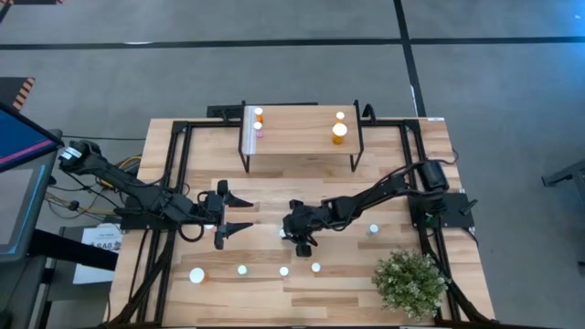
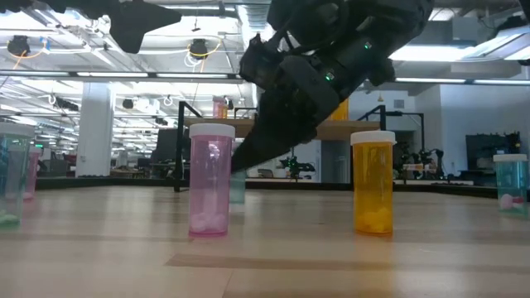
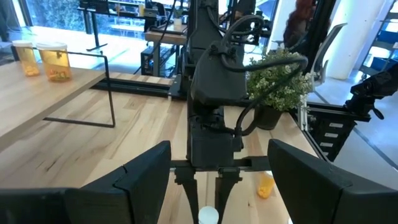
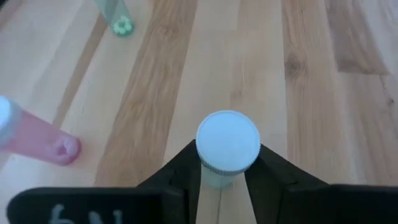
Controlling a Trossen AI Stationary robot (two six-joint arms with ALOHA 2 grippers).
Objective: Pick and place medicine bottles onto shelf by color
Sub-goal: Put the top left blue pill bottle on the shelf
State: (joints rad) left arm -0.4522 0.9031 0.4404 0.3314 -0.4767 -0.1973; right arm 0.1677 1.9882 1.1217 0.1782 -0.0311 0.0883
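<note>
My right gripper [image 1: 289, 234] stands over the middle of the table, pointing down, shut on a small bluish-green bottle [image 4: 227, 142] with a white cap. This bottle stands upright on the wood. It also shows in the low view [image 2: 238, 187], behind a pink bottle [image 2: 210, 178]. My left gripper [image 1: 230, 216] is wide open and empty, just to the table's left of it. The shelf [image 1: 300, 137] stands at the far middle. It carries two small bottles [image 1: 258, 116] at its left end and two orange ones [image 1: 339, 132] at its right end. My right gripper pinches the bottle's body just below the cap [image 4: 214, 177] between its two fingers [image 4: 184, 171]. The fingers come from above, slanting down. The bottle stands upright with its base on the table.
Several loose bottles stand near the table's front: a larger one [image 1: 196, 274], three small ones [image 1: 242, 270], [image 1: 284, 270], [image 1: 315, 268], and one farther right [image 1: 373, 229]. An orange bottle [image 2: 373, 182] stands close in the low view. A potted plant [image 1: 409, 281] fills the near right corner.
</note>
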